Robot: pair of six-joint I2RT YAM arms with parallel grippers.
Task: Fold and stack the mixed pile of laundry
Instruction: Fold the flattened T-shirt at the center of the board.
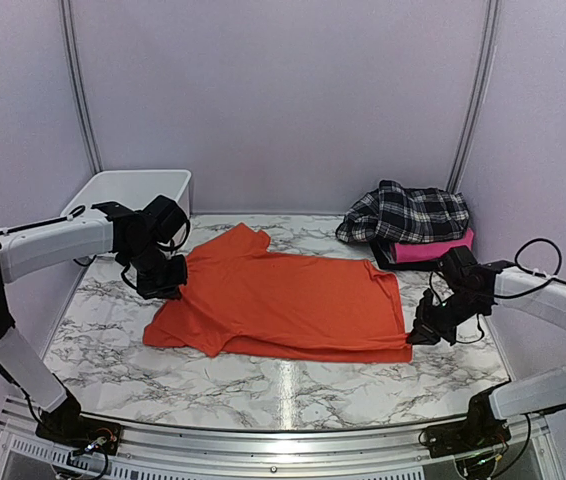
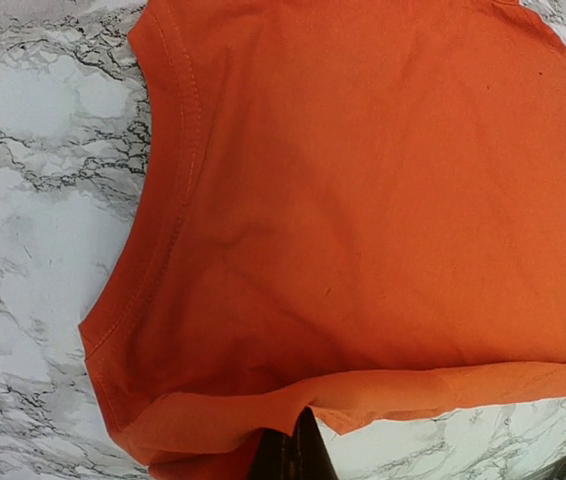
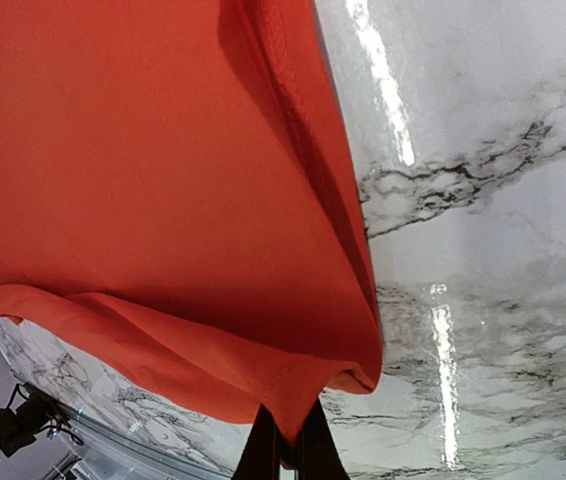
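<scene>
The left gripper was clamped on the collar end of the orange t-shirt and the right gripper on its hem corner, the shirt spread across the middle of the table, the plaid shirt heaped at the far right corner.

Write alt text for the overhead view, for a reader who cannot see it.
An orange t-shirt lies spread on a marble table, with the left gripper pinching its left edge and the right gripper pinching its right corner. A plaid shirt sits crumpled on a folded pink garment at back right; a white bin stands back left.
</scene>
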